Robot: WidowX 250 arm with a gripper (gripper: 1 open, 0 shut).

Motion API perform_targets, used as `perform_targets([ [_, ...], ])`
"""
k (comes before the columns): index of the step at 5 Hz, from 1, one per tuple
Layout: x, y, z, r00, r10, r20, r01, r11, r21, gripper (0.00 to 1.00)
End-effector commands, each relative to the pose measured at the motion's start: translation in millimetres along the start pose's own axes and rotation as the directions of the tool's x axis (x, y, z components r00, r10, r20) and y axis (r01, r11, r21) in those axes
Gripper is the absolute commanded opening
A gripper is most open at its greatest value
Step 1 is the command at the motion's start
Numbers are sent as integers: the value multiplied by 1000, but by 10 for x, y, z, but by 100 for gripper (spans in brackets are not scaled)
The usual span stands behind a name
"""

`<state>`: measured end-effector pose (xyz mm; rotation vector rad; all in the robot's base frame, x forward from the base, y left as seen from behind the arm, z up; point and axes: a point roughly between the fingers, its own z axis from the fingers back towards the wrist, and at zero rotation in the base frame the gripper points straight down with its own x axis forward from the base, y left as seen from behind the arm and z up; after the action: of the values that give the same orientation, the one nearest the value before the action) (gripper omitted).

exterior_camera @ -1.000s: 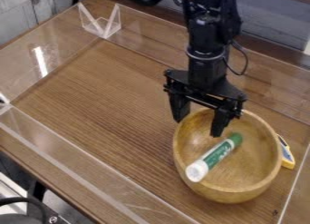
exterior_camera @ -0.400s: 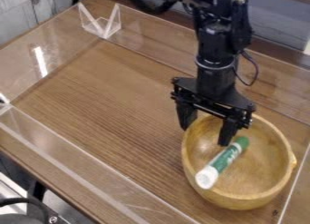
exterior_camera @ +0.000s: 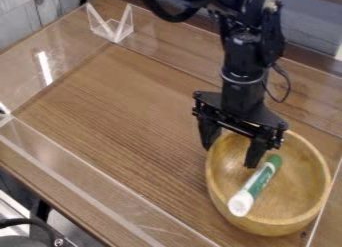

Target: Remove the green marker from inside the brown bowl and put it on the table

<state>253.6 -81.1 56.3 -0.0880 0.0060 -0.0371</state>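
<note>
On my camera view, the gripper [exterior_camera: 238, 143] hangs straight down from the black arm [exterior_camera: 245, 51] with its jaws spread wide, the bowl's rim between them, its fingertips dipping over the far rim of the brown bowl [exterior_camera: 305, 206]. The green marker [exterior_camera: 257, 184] lies inside that bowl, slanted, its white cap end toward the near rim and its green end up close under the gripper. I cannot tell whether a fingertip touches it. The bowl sits on the wood-grain surface [exterior_camera: 120, 101], near its right edge, inside clear acrylic walls [exterior_camera: 60, 161].

Marker [exterior_camera: 257, 184] tip behind claw [exterior_camera: 238, 149] finger
</note>
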Motion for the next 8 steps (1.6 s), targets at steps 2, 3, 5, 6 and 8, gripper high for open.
perform_targets([
  [2,16,-113,123,998,-24,50,24,1000,-6,100],
  [3,13,-137,110,998,-30,54,30,1000,-2,100],
  [5,14,-165,73,997,-41,62,41,999,7,100],
  [6,19,-175,50,997,-46,66,46,999,12,100],
  [8,22,-198,4,996,-53,72,52,998,21,100],
])
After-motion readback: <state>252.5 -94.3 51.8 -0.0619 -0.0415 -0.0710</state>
